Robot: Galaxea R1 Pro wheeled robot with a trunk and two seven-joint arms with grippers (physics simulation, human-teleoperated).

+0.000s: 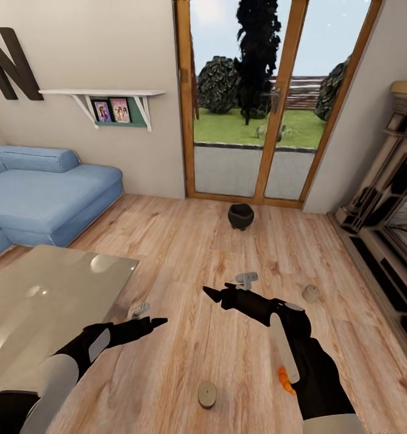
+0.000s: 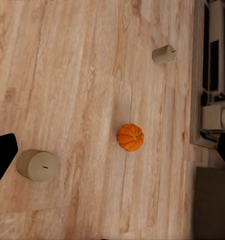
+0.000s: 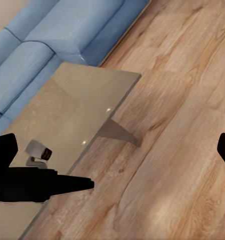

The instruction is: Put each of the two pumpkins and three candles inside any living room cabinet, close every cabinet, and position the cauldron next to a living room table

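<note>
The black cauldron (image 1: 240, 216) stands on the wood floor in front of the glass doors. One beige candle (image 1: 310, 293) lies to the right of my right gripper (image 1: 215, 295), and another candle (image 1: 207, 394) sits near the bottom centre. An orange pumpkin (image 1: 284, 381) peeks out from behind my right forearm. The left wrist view looks down on that pumpkin (image 2: 130, 137) between two candles (image 2: 38, 165) (image 2: 164, 54). My left gripper (image 1: 157, 323) hovers open by the table corner. Both grippers hold nothing. The cabinet is out of view.
A glass-topped table (image 1: 46, 301) fills the lower left, with a blue sofa (image 1: 40, 193) behind it. A beige columned fireplace (image 1: 390, 229) lines the right wall. Glass doors (image 1: 251, 102) close off the far end.
</note>
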